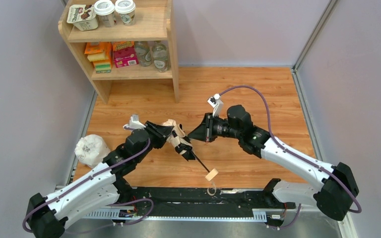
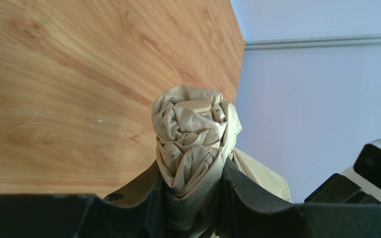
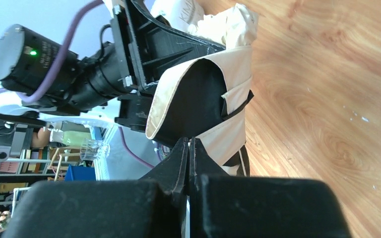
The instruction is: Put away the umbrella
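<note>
The umbrella [image 1: 177, 135] is a folded beige bundle with a thin black shaft and a small wooden block handle [image 1: 211, 174] pointing toward the near edge. My left gripper [image 1: 171, 133] is shut on the bunched canopy. In the left wrist view the crumpled fabric [image 2: 193, 124] sticks up between my left gripper's [image 2: 191, 166] two black fingers. My right gripper [image 1: 191, 135] meets the bundle from the right. In the right wrist view my right gripper [image 3: 187, 141] has its fingers pressed together at the edge of a beige flap [image 3: 228, 134] that is pulled out from the bundle.
A wooden shelf [image 1: 129, 74] with cups, boxes and bottles stands at the back left. A white lumpy plastic bag [image 1: 92, 148] lies at the left edge of the floor. A black rail [image 1: 203, 198] runs along the near edge. Grey walls close in both sides.
</note>
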You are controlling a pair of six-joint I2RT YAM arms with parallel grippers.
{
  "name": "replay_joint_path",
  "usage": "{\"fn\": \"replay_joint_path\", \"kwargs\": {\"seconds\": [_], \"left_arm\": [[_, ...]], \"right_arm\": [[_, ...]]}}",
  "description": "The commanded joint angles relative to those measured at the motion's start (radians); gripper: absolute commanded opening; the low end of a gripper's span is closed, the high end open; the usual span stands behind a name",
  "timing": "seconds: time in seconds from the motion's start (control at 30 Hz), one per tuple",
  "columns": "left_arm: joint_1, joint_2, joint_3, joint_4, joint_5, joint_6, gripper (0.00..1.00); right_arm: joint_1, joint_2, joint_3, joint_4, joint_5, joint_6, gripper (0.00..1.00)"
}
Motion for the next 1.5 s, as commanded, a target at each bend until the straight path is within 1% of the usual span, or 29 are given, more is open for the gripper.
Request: {"fn": "replay_joint_path", "kwargs": {"seconds": [0.0, 0.1, 0.2, 0.27, 0.37, 0.43, 0.6, 0.7, 0.73, 0.8, 0.83, 1.0, 1.1, 1.17, 1.27, 1.33, 1.43, 1.47], "left_arm": [[0.015, -0.014, 0.011, -0.121, -0.121, -0.125, 0.0], [0.021, 0.015, 0.028, -0.124, -0.102, -0.127, 0.0], [0.03, 0.041, 0.065, -0.148, -0.084, -0.127, 0.0], [0.035, 0.059, 0.091, -0.182, -0.079, -0.127, 0.0], [0.044, 0.073, 0.102, -0.194, -0.067, -0.142, 0.0], [0.056, 0.082, 0.113, -0.191, -0.049, -0.113, 0.0], [0.058, 0.139, 0.16, -0.216, -0.026, -0.061, 0.0], [0.058, 0.165, 0.191, -0.223, -0.004, -0.003, 0.0], [0.058, 0.183, 0.202, -0.234, -0.001, 0.026, 0.0], [0.056, 0.209, 0.222, -0.271, 0.01, 0.036, 0.0], [0.056, 0.214, 0.222, -0.271, 0.014, 0.04, 0.0], [0.038, 0.249, 0.219, -0.256, 0.013, 0.054, 0.0], [0.027, 0.263, 0.229, -0.26, 0.019, 0.062, 0.0], [0.027, 0.26, 0.237, -0.286, 0.017, 0.053, 0.0], [0.027, 0.253, 0.255, -0.314, 0.014, 0.071, 0.0], [0.027, 0.25, 0.255, -0.319, 0.028, 0.057, 0.0], [0.027, 0.245, 0.248, -0.303, 0.045, 0.048, 0.0], [0.027, 0.243, 0.243, -0.303, 0.04, 0.051, 0.0]], "right_arm": [[0.014, -0.105, 0.021, 0.113, -0.054, 0.006, 0.0], [0.013, -0.113, 0.016, 0.09, -0.072, -0.039, 0.0], [0.013, -0.139, -0.013, 0.139, -0.134, -0.055, 0.0], [0.013, -0.154, -0.007, 0.095, -0.131, -0.09, 0.0], [0.013, -0.191, -0.017, 0.086, -0.157, -0.127, 0.0], [0.013, -0.194, -0.011, 0.073, -0.16, -0.145, 0.0], [0.021, -0.118, 0.044, 0.06, -0.206, -0.178, 0.0], [0.036, -0.055, 0.124, -0.031, -0.21, -0.225, 0.0], [0.037, -0.039, 0.145, -0.038, -0.212, -0.222, 0.0], [0.04, 0.003, 0.182, -0.054, -0.215, -0.219, 0.0], [0.045, 0.02, 0.211, -0.089, -0.203, -0.228, 0.0], [0.059, 0.091, 0.253, -0.086, -0.14, -0.182, 0.0], [0.067, 0.135, 0.288, -0.109, -0.056, -0.187, 0.0], [0.07, 0.172, 0.325, -0.155, -0.007, -0.21, 0.0], [0.091, 0.191, 0.326, -0.148, 0.078, -0.239, 0.0], [0.109, 0.194, 0.328, -0.147, 0.177, -0.259, 0.0], [0.125, 0.199, 0.323, -0.115, 0.253, -0.254, 0.0], [0.126, 0.199, 0.326, -0.13, 0.277, -0.253, 0.0]]}}
